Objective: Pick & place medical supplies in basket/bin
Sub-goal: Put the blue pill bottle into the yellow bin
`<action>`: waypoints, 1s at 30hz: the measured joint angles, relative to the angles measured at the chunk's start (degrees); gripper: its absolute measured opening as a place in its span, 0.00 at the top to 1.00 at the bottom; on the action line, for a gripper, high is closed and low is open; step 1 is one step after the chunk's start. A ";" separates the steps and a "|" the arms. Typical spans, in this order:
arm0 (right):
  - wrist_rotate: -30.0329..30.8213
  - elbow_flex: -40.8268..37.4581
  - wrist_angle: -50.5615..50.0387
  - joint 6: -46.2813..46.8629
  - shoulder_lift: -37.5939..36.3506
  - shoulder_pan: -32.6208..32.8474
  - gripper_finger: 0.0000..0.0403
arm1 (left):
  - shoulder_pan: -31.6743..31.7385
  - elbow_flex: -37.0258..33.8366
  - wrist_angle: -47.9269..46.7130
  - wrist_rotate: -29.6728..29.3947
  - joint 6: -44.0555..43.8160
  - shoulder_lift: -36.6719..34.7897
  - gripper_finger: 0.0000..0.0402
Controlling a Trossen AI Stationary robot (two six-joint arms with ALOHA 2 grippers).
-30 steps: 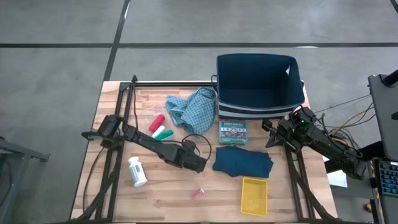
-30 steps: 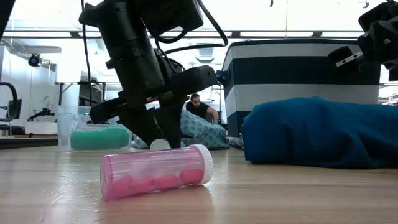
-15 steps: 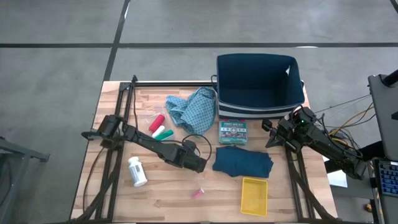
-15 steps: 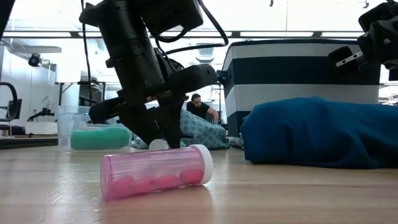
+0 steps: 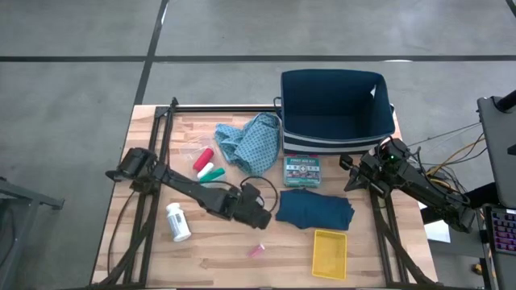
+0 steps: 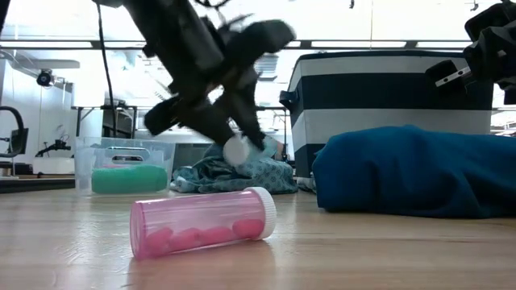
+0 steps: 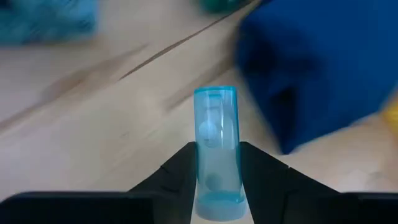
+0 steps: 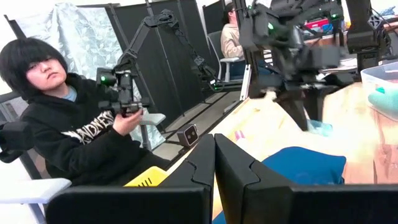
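My left gripper [image 5: 263, 216] hangs above the table's middle, just left of the dark teal folded cloth [image 5: 314, 208], shut on a small clear blue tube [image 7: 215, 134]. The white pill bottle [image 5: 177, 221] lies on its side near the left. Red, green and white cylinders [image 5: 206, 165] lie beside the light-blue patterned cloth [image 5: 250, 141]. A navy basket [image 5: 337, 109] stands at the far right. My right gripper [image 5: 351, 174] waits shut, right of the teal cloth. My left gripper pinches the clear blue tube between its two fingers [image 7: 185, 171], which lie along the tube's sides at its nearer half [image 7: 216, 180]. The far end [image 7: 214, 96] sticks out past the fingertips. In the low view the tube's round white end [image 6: 236, 151] is lifted clear of the table.
A pink vial [image 5: 256, 250] lies on its side near the front edge, next to a yellow tray [image 5: 330, 252]. A green box [image 5: 302, 170] lies in front of the basket. A person sits beyond the table in the right wrist view.
My left gripper has risen from the table with the blue tube, tipped, and shifted a little toward the table's right and near edge. The tube, which stood low by the table, is now lifted clear.
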 joint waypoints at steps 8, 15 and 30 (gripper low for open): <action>0.01 0.00 0.00 0.00 -0.04 0.01 0.98 | -5.67 0.00 12.31 -9.79 11.34 -1.00 0.71; 0.01 0.00 0.00 0.00 -0.07 -0.01 0.98 | -9.25 -0.04 27.86 -13.50 26.14 -0.97 0.71; 0.01 0.00 0.00 0.00 -0.09 -0.01 0.98 | -10.54 -0.11 40.78 -14.23 43.88 -0.82 0.71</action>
